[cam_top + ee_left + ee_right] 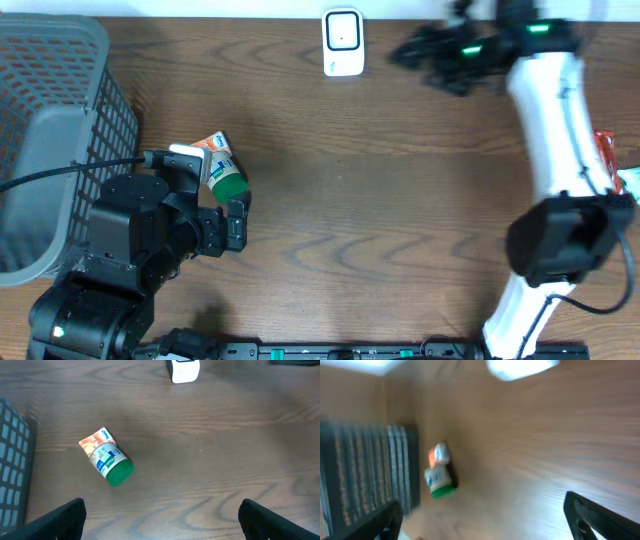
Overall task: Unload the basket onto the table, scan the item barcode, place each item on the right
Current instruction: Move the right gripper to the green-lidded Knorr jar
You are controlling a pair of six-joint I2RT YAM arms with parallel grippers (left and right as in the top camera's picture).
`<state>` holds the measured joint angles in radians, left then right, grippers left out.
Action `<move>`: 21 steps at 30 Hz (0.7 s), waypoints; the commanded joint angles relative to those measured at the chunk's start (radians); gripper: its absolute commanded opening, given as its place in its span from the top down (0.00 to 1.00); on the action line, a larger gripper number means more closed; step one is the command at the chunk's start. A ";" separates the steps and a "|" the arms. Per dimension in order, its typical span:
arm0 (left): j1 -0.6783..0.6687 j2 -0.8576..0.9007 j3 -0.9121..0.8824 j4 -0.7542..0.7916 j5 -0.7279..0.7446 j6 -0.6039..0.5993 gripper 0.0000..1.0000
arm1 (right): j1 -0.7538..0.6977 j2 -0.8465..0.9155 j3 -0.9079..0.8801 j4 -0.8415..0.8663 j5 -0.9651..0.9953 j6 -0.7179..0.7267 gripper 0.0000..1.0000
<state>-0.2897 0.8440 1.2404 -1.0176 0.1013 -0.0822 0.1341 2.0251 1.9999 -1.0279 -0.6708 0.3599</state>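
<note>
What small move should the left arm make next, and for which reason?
Probably shift the left gripper forward and a little to its left, until it is over the bottle. The jaws stand wide open and hold nothing. The bottle lies on its side on the table, clear of the gripper, and the scanner stands farther back.

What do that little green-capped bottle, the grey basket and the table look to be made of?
The bottle is probably plastic, with a smooth green cap and a printed label wrapped round it. The basket is likely moulded plastic: matt grey, with walls that form an open grid. The table shows brown wood grain, but it is not clear whether it is solid wood or a printed laminate.
</note>
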 commanded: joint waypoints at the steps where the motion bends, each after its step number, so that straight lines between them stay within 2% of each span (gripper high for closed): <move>1: 0.003 -0.002 0.011 0.000 -0.009 -0.002 0.02 | 0.192 0.023 -0.020 0.037 0.212 -0.061 0.05; 4: 0.003 -0.002 0.011 0.000 -0.009 -0.002 0.02 | 0.350 0.051 -0.020 0.042 0.492 -0.148 0.07; 6: 0.003 -0.002 0.011 0.000 -0.009 -0.002 0.02 | 0.440 0.071 -0.020 0.056 0.575 -0.195 0.06; 13: 0.003 -0.002 0.011 0.000 -0.009 -0.002 0.02 | 0.614 0.171 -0.020 0.164 0.549 -0.219 0.01; 21: 0.003 -0.002 0.011 0.000 -0.009 -0.002 0.02 | 0.659 0.240 -0.020 0.207 0.478 -0.220 0.01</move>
<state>-0.2897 0.8440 1.2404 -1.0168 0.1013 -0.0822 0.7841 2.2517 1.9846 -0.8246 -0.1661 0.1589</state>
